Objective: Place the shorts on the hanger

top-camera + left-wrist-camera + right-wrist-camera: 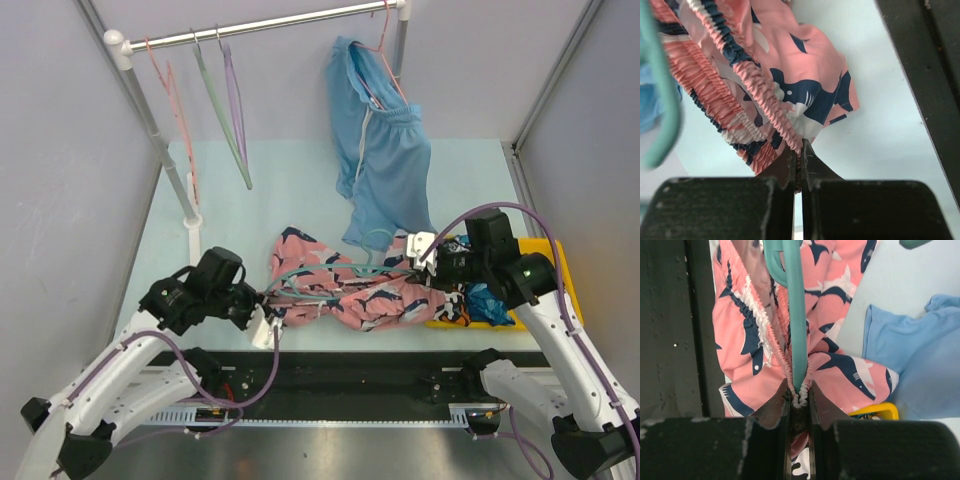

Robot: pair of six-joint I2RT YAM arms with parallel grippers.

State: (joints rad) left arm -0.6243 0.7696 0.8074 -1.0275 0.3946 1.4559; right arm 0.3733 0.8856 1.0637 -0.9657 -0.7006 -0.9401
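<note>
**Top view.** The shorts (345, 290) are held up by the waistband between the two tools, above the worktop (270, 190), just left of the yellow tray (560, 262). Their long axis runs straight away from the tray's left side, parallel to the near edge. The hanger (330, 272) lies along the same axis. One shoulder tip ends close to the tray and the other reaches the end of the shorts farthest from it. Its hook rises from mid-span and points to the far side, toward the hem of the light-blue shorts (385, 170) that hang beyond the tray's far-left corner.

**Right tool** (425, 255). It sits at the tray's left edge with its fingers narrow, pinched on the hanger's shoulder tip together with a bunch of elastic waistband. In the right wrist view the teal bar runs straight out from between the fingers, with pink fabric gathered on both sides of it.

**Left tool** (268, 322). It sits at the end of the shorts far from the tray, with its fingers pressed together on a fold of the gathered waistband. In the left wrist view the elastic edge leads away from the fingertips, and the hanger shows only as a blurred teal curve apart from this tool.

Whether the bar passes inside the waistband along its whole length cannot be told.
</note>
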